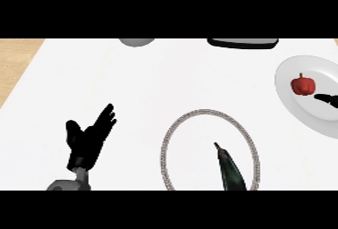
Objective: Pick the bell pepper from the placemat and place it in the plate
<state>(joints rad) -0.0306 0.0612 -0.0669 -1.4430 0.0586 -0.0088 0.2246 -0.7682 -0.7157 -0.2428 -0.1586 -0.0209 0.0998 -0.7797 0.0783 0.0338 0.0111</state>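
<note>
There are no words, numbers, labels or signs to read here. The white plate (297, 71) at the right, the red bell pepper (303, 85) on it, the placemat (198, 147) and the bench (132, 89) are all plain.

A kitchen counter, laid out for food.
Below me, a white counter (132, 89) edged with pale wood (16, 62) carries a white plate (297, 109) with a red bell pepper (303, 85) on it, and a bead-rimmed oval placemat (198, 147) bearing a long dark vegetable (231, 172).
</note>
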